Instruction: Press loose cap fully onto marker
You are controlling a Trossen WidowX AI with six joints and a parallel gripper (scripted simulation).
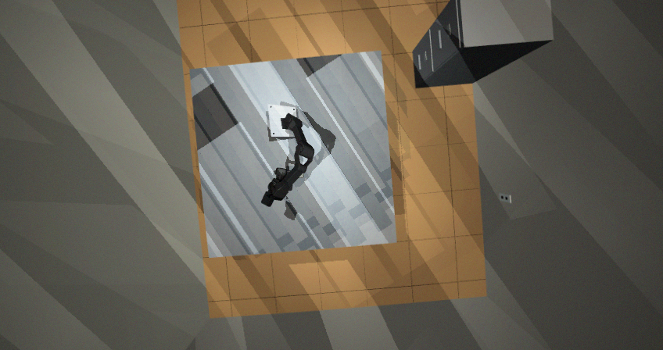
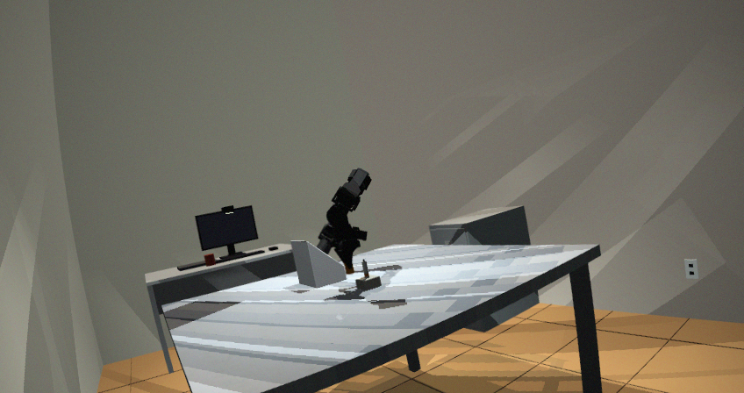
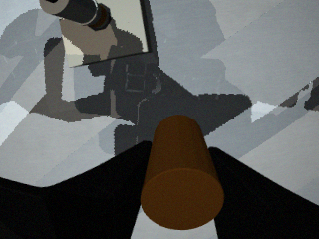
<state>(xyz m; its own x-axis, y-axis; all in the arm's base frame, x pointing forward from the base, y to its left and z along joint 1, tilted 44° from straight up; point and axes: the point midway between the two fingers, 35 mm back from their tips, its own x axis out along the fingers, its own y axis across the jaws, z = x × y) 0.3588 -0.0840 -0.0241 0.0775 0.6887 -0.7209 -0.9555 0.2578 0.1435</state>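
Pinching the round orange-brown cap (image 2: 349,270) (image 3: 181,184) between its two black tapered fingers, the black parallel-jaw gripper (image 2: 347,260) (image 3: 178,153) appears to have the pickup done. The upright grey marker with a dark tip (image 2: 364,269) (image 3: 80,11) stands bare in the pale square holder block (image 2: 368,283) (image 3: 136,42), with the cap apart from it and to one side. Whether the cap is off the grey-blue table (image 1: 344,198) (image 2: 313,332) (image 3: 269,45) cannot be told for sure. Everything after the grasp seems left: carrying the cap over the tip, lining it up, pressing until it clicks, letting go and moving the arm away.
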